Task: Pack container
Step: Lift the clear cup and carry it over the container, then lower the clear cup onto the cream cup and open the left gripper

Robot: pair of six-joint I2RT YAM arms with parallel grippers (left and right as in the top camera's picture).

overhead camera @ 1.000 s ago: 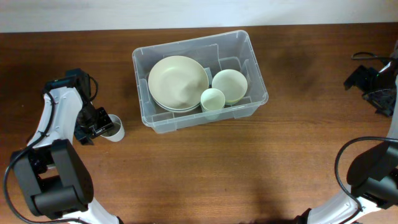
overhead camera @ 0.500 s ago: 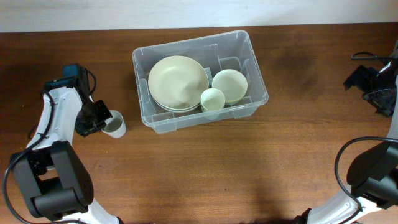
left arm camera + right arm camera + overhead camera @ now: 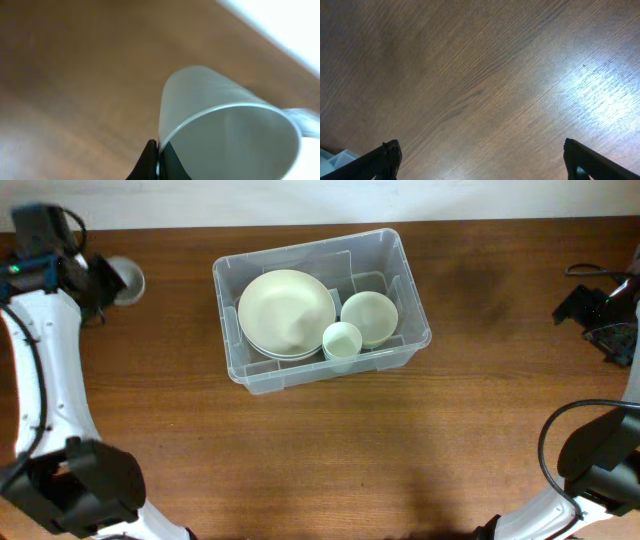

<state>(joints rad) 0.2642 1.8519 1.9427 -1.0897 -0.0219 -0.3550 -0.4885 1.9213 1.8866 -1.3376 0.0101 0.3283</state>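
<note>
Left gripper [image 3: 156,159]: pressed together on the wall of the white cup [image 3: 225,130], pinching it at a single spot on the rim. I see very little finger on it.
Grip risk: a one-point pinch on a thin, smooth wall can let the cup swing or slide out if I move the arm fast or stop it hard.
Cup attitude: it hangs roughly upright, mouth towards the wrist camera. If it goes in like that, I expect it to land on its base.
Cup position: near the far left edge of the table [image 3: 330,450] and, I judge, held clear of it. A drop here could send it off the edge.
Path risk: the container [image 3: 320,370] is well apart to the right, so the carry is long. Coming in low, I could knock the near wall and shove the light tub.
Container contents: a big bowl [image 3: 285,310] fills the left side, with a small bowl [image 3: 370,315] to the right and a second cup [image 3: 342,340] touching both.
Placement risk: little bare floor remains. Releasing over a bowl's rim could tip the cup or make it bounce out, so nesting it in the second cup looks safest.
Right gripper [image 3: 482,157]: spread wide over bare table at the far right, holding nothing, too far away to steady the tub.
</note>
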